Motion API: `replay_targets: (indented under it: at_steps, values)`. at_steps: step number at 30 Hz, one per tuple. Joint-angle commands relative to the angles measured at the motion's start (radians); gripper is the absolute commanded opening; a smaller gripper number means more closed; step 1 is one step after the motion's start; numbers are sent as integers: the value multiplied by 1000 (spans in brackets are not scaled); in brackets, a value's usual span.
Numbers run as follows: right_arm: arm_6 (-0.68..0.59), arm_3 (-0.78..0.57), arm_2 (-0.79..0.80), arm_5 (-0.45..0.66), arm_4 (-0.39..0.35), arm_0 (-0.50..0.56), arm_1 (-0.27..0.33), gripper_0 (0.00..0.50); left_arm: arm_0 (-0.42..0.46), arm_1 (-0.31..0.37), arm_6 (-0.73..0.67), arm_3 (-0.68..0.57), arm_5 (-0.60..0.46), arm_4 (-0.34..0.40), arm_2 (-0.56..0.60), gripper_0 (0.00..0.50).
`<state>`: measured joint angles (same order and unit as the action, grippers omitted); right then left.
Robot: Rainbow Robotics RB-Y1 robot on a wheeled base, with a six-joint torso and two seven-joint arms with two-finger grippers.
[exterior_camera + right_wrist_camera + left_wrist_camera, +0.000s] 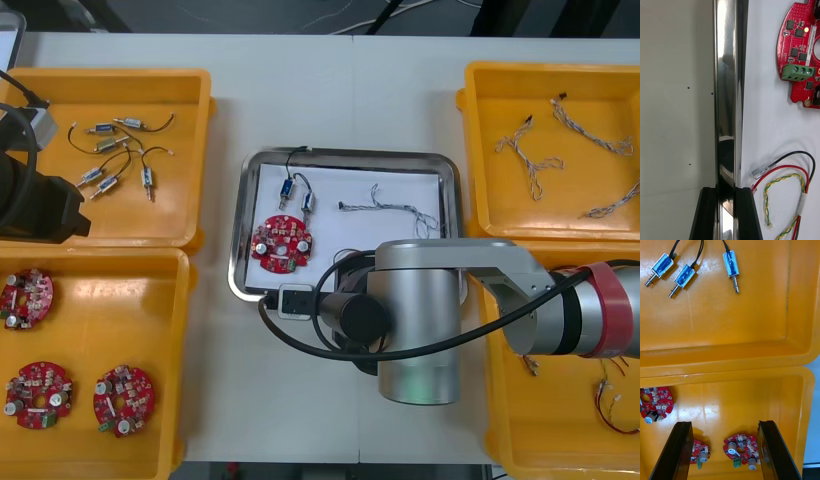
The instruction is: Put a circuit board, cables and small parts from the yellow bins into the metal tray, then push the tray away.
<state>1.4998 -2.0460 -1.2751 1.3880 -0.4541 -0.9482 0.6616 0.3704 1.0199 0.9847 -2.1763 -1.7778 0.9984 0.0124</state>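
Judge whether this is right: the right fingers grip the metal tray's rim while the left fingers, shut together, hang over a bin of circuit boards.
No: the left gripper has its fingers open, as the left wrist view shows. It hangs over the yellow bin of circuit boards, and the right gripper grips the metal tray by its rim.

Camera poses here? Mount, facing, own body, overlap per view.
Front: above the arms, steeply down at the table; left arm over the yellow bins, right arm at the near edge of the metal tray.
Right wrist: on that wrist, facing the tray's rim; right gripper shut on it.
Left wrist: on that wrist, down into the bins; left gripper open over circuit boards.
Shared: front and right wrist both see the tray's board.
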Motion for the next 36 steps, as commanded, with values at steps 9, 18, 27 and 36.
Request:
replay_targets:
  at_steps: [9,18,27,36]
  values:
    - [71,96,31,-112,14,-90,21,0,-13,-14,28,-28,-9,-9,29,500]
    - [106,142,33,-150,14,-118,21,0,-13,-14,28,-28,-9,-9,29,500]
    - [142,185,33,-193,14,-147,21,0,-13,-14,28,-28,-9,-9,29,500]
    - [171,247,31,-260,12,-173,21,0,-13,-14,28,-28,-9,-9,29,500]
